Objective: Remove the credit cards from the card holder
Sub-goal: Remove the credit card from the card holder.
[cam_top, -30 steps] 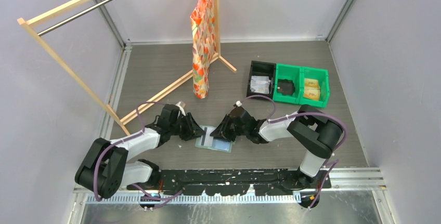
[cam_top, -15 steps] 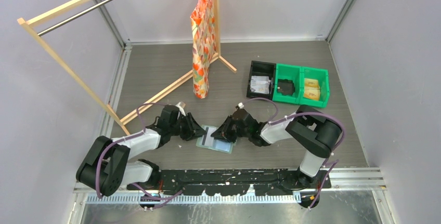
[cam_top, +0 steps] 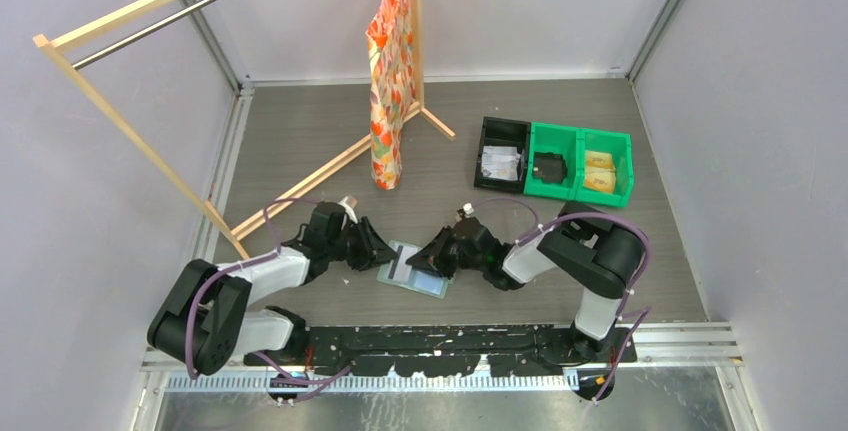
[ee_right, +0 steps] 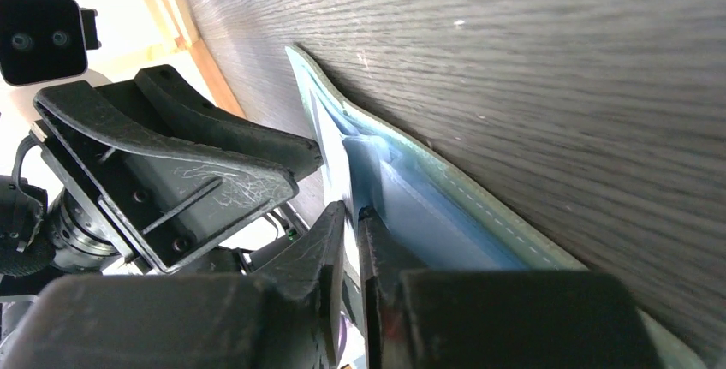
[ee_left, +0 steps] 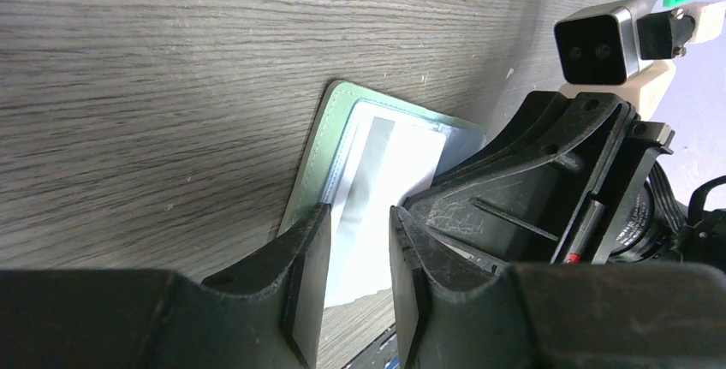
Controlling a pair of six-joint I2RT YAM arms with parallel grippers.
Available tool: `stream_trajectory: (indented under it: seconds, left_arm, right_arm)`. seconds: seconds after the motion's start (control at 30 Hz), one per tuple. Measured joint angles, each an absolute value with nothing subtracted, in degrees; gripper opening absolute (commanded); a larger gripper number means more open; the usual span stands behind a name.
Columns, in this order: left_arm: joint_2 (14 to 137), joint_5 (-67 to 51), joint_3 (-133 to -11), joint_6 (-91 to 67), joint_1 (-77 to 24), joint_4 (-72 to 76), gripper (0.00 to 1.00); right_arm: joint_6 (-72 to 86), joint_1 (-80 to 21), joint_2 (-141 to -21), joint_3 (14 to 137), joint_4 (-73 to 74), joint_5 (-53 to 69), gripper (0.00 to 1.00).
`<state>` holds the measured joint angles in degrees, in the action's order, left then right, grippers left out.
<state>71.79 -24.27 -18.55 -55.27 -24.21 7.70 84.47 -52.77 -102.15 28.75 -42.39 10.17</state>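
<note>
From above, the card holder (cam_top: 412, 273) lies open between both arms, so one can pin while the other pulls. Left wrist: the left gripper (ee_left: 358, 215) has its fingers slightly apart, straddling the holder's edge, likely bracing it. Right wrist: the right gripper (ee_right: 351, 211) is nearly closed, seemingly nipping a pale card (ee_right: 332, 159) to draw it out.

Grn card holder (cam_top: 410, 273) open, flat.

My left arm (cam_top: 268, 271) and right arm (cam_top: 525, 259) were black-jointed with white link covers, purple cables (cam_top: 186, 336) looping along them, scratched black fingers (ee_left: 300, 288), and a silver-grey camera (ee_left: 597, 46) on a beige wrist mount.
</note>
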Motion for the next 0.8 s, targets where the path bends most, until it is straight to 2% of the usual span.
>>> stream_trajectory:
  seconds: [0.1,0.3,0.47,0.57,0.63,0.7,0.8]
  left_arm:
    - [72.5,-24.6,-18.7,-55.4,-24.3,8.0,0.33]
    - [73.6,-25.2,-19.3,-55.6,-24.2,8.3,0.33]
    - [73.6,-25.2,-19.3,-55.6,-24.2,8.2,0.33]
    - [73.6,-25.1,-19.4,-55.6,-24.2,8.1,0.33]
    - [73.7,-25.1,-19.4,-55.6,-24.3,8.1,0.33]
    - [73.8,-25.1,-19.4,-55.6,-24.3,8.1,0.32]
    - [74.1,-25.3,-19.7,-55.6,-24.3,8.1,0.32]
  right_arm:
    - [84.9,-52.8,-102.1,27.8,-43.2,10.0,0.19]
    - [86.5,-52.8,-103.5,26.5,-46.9,10.2,0.14]
    - [87.7,-52.8,-104.5,25.6,-50.3,10.2,0.13]
    - [88.2,-52.8,-104.7,24.9,-51.7,9.9,0.21]
    - [88.6,-52.8,-104.7,24.1,-52.5,9.6,0.22]
    - [88.7,-52.8,-104.8,23.6,-53.5,9.6,0.21]
    - [88.8,-52.8,-105.8,23.4,-55.3,9.6,0.13]
